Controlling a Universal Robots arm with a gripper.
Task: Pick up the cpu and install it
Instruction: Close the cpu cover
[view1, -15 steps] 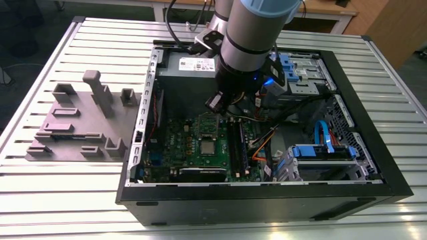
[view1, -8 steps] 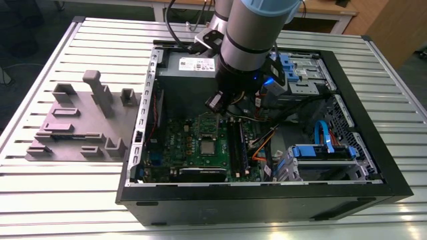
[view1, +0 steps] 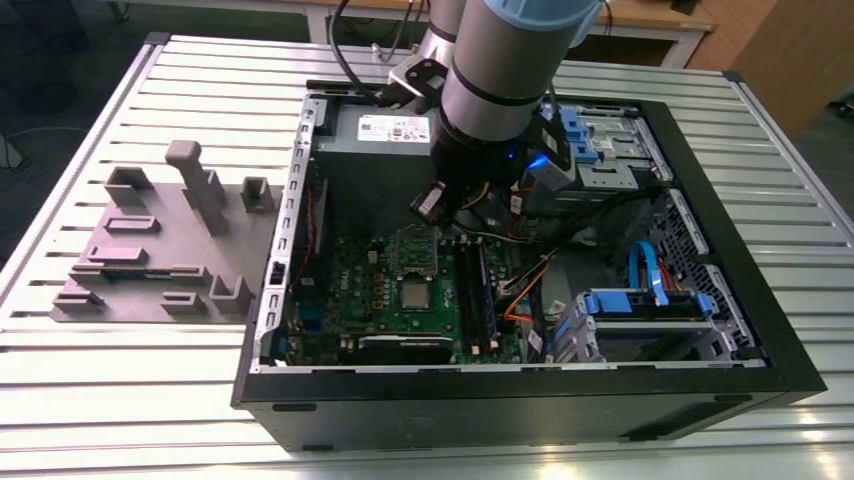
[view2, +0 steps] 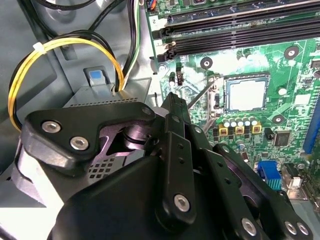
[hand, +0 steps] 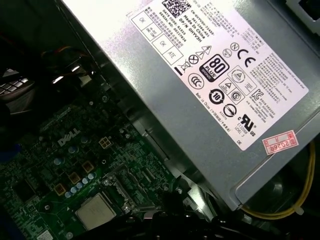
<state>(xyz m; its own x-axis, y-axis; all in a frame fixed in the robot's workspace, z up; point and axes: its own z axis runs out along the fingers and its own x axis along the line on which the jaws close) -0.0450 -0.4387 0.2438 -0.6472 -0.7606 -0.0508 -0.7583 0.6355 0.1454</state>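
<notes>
The cpu (view1: 418, 295) is a small silver square lying flat in the socket on the green motherboard (view1: 354, 290) inside the open computer case. It appears in both wrist views (view2: 246, 95) (hand: 96, 211), with the hinged metal socket frame (view1: 418, 250) standing beside it. My gripper (view1: 434, 208) hangs from the arm above the board, between the cpu and the grey power-supply box (view1: 380, 130), and stays apart from the chip. Its black body (view2: 170, 165) looms large in the second wrist view. Nothing shows as held.
The mauve-grey plastic tray (view1: 147, 250) with raised blocks lies on the slatted table at the exterior view's left of the case. Black case walls (view1: 507, 400) ring the board. Memory slots (view2: 240, 30), yellow cables (view2: 60, 47) and a blue drive cage (view1: 647, 300) crowd the inside.
</notes>
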